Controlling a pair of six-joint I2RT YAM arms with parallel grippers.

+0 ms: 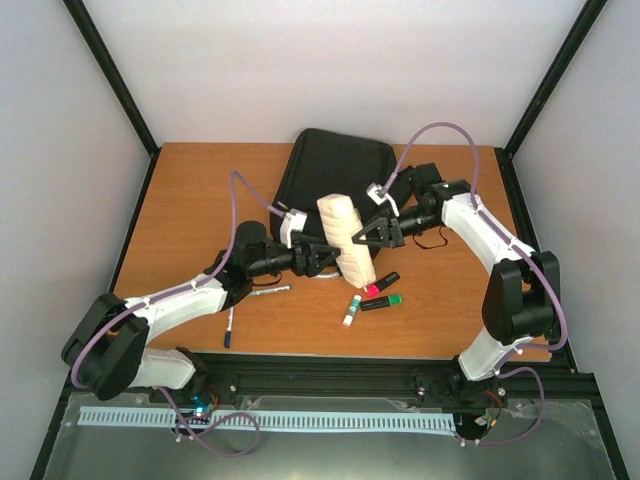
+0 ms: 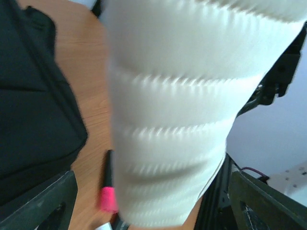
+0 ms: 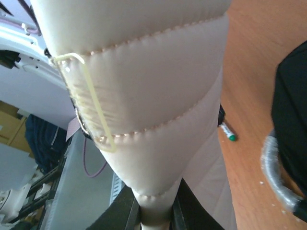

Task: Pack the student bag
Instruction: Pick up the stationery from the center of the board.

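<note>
This is a robot lab. White walls (image 1: 330, 60) and black posts (image 1: 111, 75) fence the wooden table (image 1: 190, 200) under the left claw (image 1: 328, 256).

A brown wooden table (image 1: 180, 200) carries a large black soft fabric backpack (image 1: 330, 165) at its far middle. Nearer than the backpack lie a black pink-capped highlighter (image 1: 382, 284), a black green-capped highlighter (image 1: 381, 302) and a white green-banded glue stick, close together. Left of these lie a thin silver pen (image 1: 268, 291) and a white blue-tipped pen (image 1: 229, 327).
</note>
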